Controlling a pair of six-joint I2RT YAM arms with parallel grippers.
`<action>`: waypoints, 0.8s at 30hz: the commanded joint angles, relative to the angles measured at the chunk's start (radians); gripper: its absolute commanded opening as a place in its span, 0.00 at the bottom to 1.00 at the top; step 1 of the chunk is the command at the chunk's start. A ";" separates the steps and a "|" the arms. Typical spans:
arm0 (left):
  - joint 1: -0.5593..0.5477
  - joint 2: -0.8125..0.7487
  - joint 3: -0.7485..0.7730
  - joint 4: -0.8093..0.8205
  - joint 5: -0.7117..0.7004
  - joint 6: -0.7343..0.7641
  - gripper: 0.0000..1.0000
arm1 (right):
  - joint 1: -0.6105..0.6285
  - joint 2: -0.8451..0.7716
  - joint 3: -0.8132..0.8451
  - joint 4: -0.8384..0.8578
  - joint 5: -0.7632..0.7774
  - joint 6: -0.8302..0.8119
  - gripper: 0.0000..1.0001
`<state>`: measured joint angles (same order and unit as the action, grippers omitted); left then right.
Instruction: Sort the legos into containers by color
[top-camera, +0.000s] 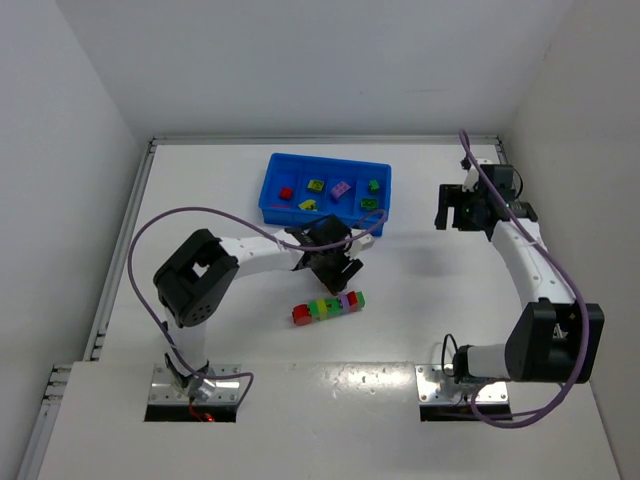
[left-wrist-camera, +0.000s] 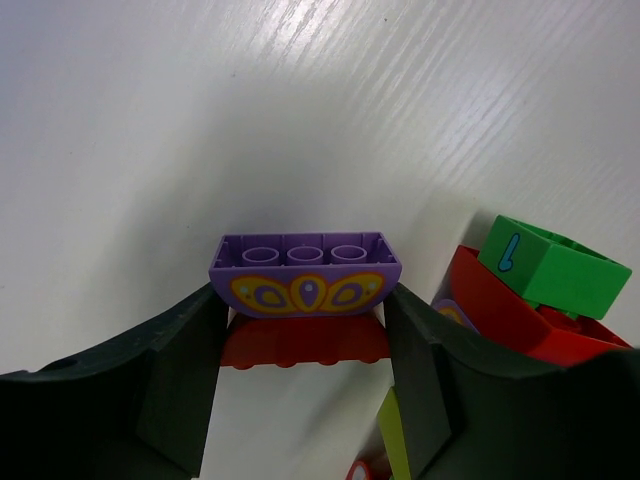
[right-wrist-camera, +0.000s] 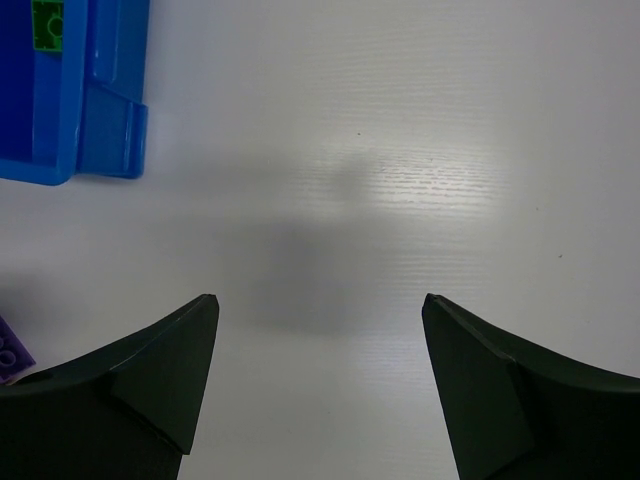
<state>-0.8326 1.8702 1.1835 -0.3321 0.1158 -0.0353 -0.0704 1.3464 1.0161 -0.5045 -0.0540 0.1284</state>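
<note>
The white desk is occupied toward the middle of its far edge by the blue tray. Its four side-by-side compartments are filled, from left to right, with a red brick, two yellow bricks, a pink brick and two green bricks.

The left arm is stretched toward the centre of the desk, and the left gripper is held just in front of the tray's near wall. The right arm is bent along the right edge. The right gripper is spread wide over bare desk, with nothing held.

A multicoloured strip of joined bricks is laid at the centre of the desk, just on the near-edge side of the left gripper.

In the left wrist view, a purple brick with a yellow pattern, stacked on a red piece, is seen clamped between the left fingers.
</note>
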 joint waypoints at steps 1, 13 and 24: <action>-0.003 0.014 0.022 -0.019 0.004 0.011 0.59 | -0.014 0.003 0.047 0.012 -0.015 0.008 0.83; 0.016 0.064 0.041 0.010 0.044 0.058 0.13 | -0.014 0.003 0.038 0.012 -0.076 0.017 0.80; 0.128 -0.282 -0.174 0.346 0.307 -0.032 0.16 | -0.014 0.109 0.006 -0.065 -0.840 0.009 0.85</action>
<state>-0.7021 1.7138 1.0096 -0.1581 0.3153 -0.0368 -0.0830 1.4147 1.0172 -0.5404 -0.5484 0.1223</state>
